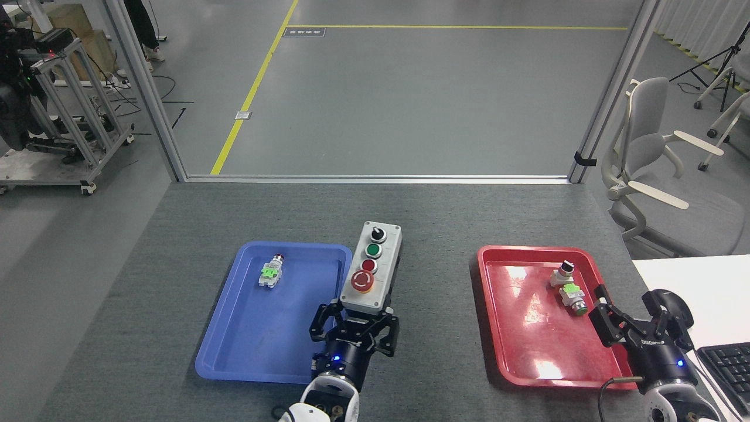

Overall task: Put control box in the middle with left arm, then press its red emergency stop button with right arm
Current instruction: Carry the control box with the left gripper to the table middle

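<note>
The left tool (355, 327) was clamped on the near end of the control box (372, 267), which sat over the blue tray's (246, 340) 3 o'clock rim. The right tool (630, 322) gaped wide and empty at the red tray's (515, 351) 4 o'clock corner.

Single head cam, high and looking forward-down over the tabletop (410, 217), close at the near edge, open floor (410, 94) visible beyond.
</note>
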Robot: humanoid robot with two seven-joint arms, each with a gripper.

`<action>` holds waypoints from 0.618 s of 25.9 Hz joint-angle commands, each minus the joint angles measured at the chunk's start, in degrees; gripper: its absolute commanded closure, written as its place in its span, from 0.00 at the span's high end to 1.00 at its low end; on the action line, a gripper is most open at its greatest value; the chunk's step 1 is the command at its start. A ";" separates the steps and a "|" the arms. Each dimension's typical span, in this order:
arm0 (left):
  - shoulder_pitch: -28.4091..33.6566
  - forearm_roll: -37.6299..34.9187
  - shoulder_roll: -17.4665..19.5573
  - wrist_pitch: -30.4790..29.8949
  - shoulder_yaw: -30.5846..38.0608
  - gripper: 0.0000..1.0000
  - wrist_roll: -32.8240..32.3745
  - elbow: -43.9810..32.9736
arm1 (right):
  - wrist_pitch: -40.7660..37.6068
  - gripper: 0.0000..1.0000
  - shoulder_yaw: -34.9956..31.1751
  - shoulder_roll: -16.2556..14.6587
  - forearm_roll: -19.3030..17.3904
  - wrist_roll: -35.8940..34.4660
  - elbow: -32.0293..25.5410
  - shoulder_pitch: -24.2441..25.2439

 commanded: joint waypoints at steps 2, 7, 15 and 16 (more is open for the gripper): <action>-1.61 5.85 -0.23 4.61 -8.69 0.00 -1.32 2.46 | -0.02 1.00 -0.09 -0.41 0.00 0.00 0.00 0.00; -1.53 11.03 -0.23 14.19 -15.46 0.00 -1.32 4.92 | -0.02 1.00 -0.09 -0.58 0.00 0.00 0.00 -0.09; -1.61 14.02 -0.23 27.46 -20.73 0.00 -1.32 4.83 | 0.07 1.00 0.00 -0.76 0.00 0.00 0.00 -0.09; -1.53 14.02 -0.23 28.43 -21.08 0.00 -1.32 5.01 | -0.02 1.00 0.00 -0.76 0.00 0.00 0.00 -0.09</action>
